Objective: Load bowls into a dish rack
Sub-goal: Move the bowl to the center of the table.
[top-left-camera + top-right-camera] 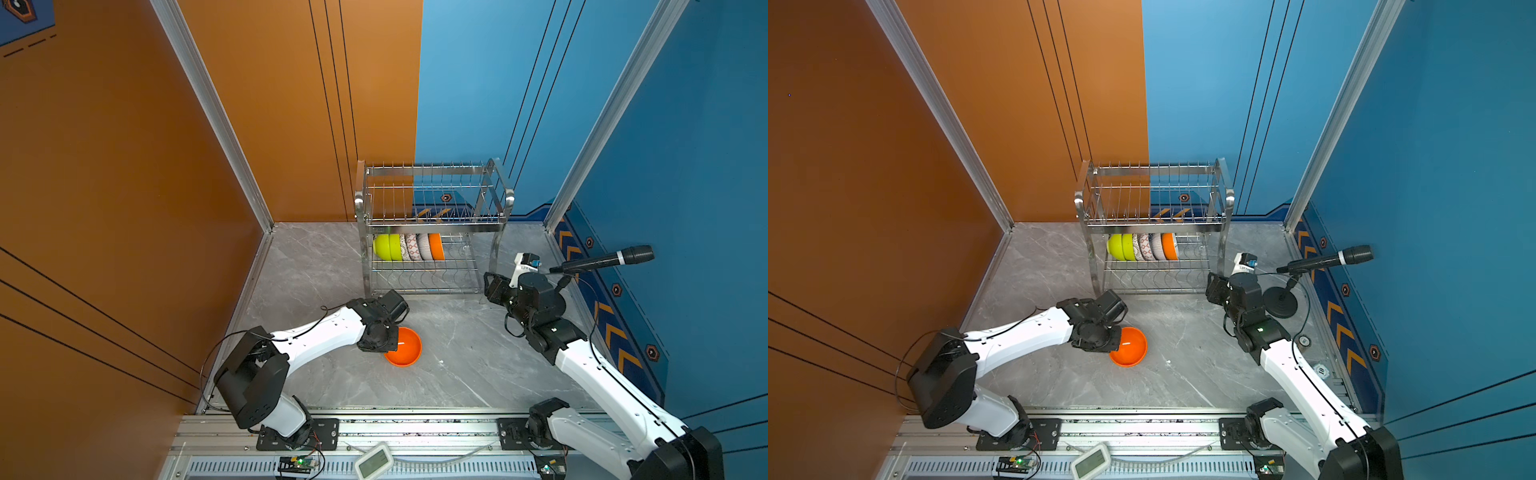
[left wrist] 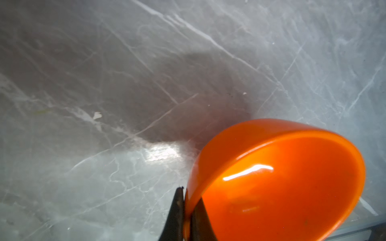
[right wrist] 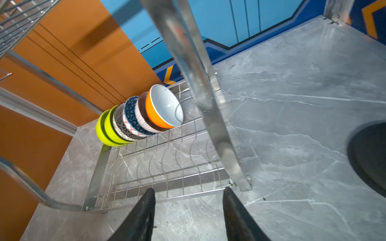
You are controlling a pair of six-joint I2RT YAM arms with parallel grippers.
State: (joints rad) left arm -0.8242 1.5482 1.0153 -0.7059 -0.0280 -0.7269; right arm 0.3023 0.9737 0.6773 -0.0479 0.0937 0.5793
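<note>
Two-tier stainless wire dish rack [image 1: 432,226] centre frame, at the back of the grey marble tabletop [image 1: 457,353]. Lower tier, left end: six bowls [image 1: 409,247] on edge, two lime-green, three patterned, one orange with white inside. Glossy all-orange round bowl [image 1: 405,353] lower centre, rim pinched in closed left end effector [image 2: 189,198]. Right end effector [image 3: 189,189] part-open, empty, by the rack's right leg.

My left gripper [image 2: 189,197] shows only its tips at the wrist camera, where the orange bowl [image 2: 282,177] runs off the frame's edge. In both top views that gripper hides one side of the bowl. At the right wrist camera, a post of the dish rack [image 3: 188,62] is blurred, and the black round base [image 3: 369,158] is cut off. The racked bowls [image 1: 1142,247] overlap, but I can count them from above.
</note>
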